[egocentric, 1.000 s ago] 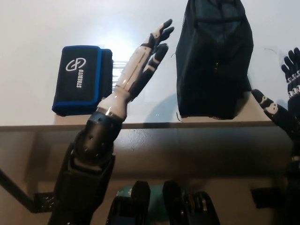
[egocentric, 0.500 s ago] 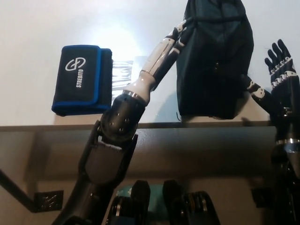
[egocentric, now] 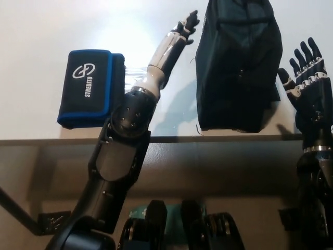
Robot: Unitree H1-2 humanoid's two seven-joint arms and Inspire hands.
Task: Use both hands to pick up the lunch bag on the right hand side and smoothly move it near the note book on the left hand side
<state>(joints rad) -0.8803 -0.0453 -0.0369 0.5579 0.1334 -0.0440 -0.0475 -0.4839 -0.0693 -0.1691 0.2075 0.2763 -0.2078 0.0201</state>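
Lunch bag [egocentric: 238, 65]: dark, slumped on table's right, unheld | Right hand [egocentric: 307, 78]: just beside bag's right edge, fingers spread wide, apparently ready to clamp | Left hand [egocentric: 183, 28]: near bag's upper left, finger spread unclear | Notebook [egocentric: 91, 87]: blue-edged, well left | Table [egocentric: 41, 26]: white, glare; shelf below edge.

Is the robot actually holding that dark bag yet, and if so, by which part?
Nothing is held. The left hand and right hand flank the lunch bag, both open.
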